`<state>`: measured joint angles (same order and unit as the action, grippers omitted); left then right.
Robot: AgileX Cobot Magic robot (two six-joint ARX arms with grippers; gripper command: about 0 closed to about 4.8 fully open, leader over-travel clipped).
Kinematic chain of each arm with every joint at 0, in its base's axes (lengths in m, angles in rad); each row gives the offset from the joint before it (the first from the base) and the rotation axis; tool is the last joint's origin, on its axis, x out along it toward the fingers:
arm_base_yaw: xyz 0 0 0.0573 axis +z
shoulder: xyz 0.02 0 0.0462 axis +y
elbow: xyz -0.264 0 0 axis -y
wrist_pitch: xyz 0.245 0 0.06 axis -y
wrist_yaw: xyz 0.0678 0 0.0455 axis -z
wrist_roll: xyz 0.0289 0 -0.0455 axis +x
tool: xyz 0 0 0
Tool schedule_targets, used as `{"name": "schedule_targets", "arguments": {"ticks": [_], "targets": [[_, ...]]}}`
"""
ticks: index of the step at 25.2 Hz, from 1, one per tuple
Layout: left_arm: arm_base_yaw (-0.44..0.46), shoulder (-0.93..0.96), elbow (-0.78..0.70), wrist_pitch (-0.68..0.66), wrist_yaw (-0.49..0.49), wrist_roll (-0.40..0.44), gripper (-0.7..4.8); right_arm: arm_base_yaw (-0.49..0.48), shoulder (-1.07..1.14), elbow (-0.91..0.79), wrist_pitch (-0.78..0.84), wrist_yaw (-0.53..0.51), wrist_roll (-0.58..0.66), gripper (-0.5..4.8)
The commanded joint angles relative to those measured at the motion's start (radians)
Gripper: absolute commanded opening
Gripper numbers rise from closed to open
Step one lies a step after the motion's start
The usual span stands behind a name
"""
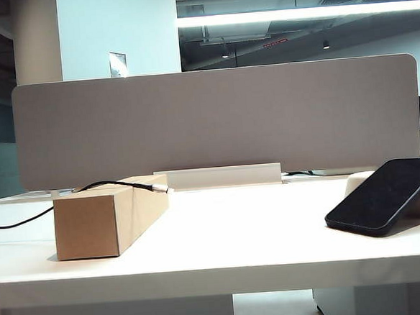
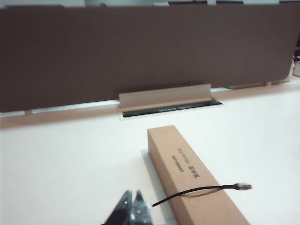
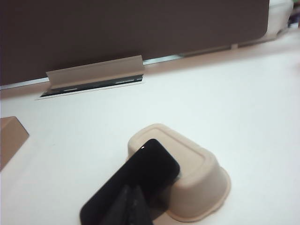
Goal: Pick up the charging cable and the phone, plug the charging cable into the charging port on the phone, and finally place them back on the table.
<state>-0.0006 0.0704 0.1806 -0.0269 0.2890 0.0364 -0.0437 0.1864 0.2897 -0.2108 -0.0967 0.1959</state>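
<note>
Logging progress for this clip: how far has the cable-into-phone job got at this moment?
Nothing looks done. The charging cable lies draped over the cardboard box, plug free; the phone leans on the upturned cream tray, unplugged. In hand: the shut left gripper is near the cable and the shut right gripper over the phone, neither holding anything. Left: picking both up, plugging in, and setting them on the table.

Small black print on the box [image 2: 187, 166] top face, too blurred to read. No other text.
</note>
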Motion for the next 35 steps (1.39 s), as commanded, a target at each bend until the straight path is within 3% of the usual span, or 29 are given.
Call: {"name": "schedule_targets", "arguments": {"ticks": [1,7,21,24,26,29,31,32,35], "targets": [[0.001,0.070,0.043,0.006,0.049,-0.009,-0.06,0.003,0.087,0.043,-0.002,-0.046,0.014,-0.02],[0.001,0.219,0.140,0.006,0.075,-0.026,-0.06,0.005,0.224,0.080,0.006,-0.133,0.040,0.00],[0.000,0.578,0.377,-0.025,0.183,-0.037,-0.05,0.005,0.351,0.082,0.010,-0.179,0.154,0.08],[-0.023,0.660,0.428,-0.031,0.187,-0.036,-0.05,0.005,0.399,0.082,0.011,-0.198,0.182,0.81],[-0.070,0.750,0.489,-0.053,0.185,-0.029,-0.05,0.004,0.462,0.082,0.023,-0.198,0.202,1.84],[-0.121,0.835,0.544,-0.070,0.183,-0.007,-0.04,0.003,0.530,0.082,0.071,-0.233,0.225,2.57],[-0.148,0.882,0.568,-0.071,0.183,-0.006,0.02,0.003,0.587,0.082,0.119,-0.248,0.272,3.52],[-0.161,0.908,0.579,-0.070,0.183,-0.006,0.37,0.003,0.624,0.082,0.145,-0.264,0.301,4.12],[-0.175,0.940,0.595,-0.080,0.182,0.026,0.90,0.003,0.688,0.082,0.193,-0.299,0.338,4.42]]}}
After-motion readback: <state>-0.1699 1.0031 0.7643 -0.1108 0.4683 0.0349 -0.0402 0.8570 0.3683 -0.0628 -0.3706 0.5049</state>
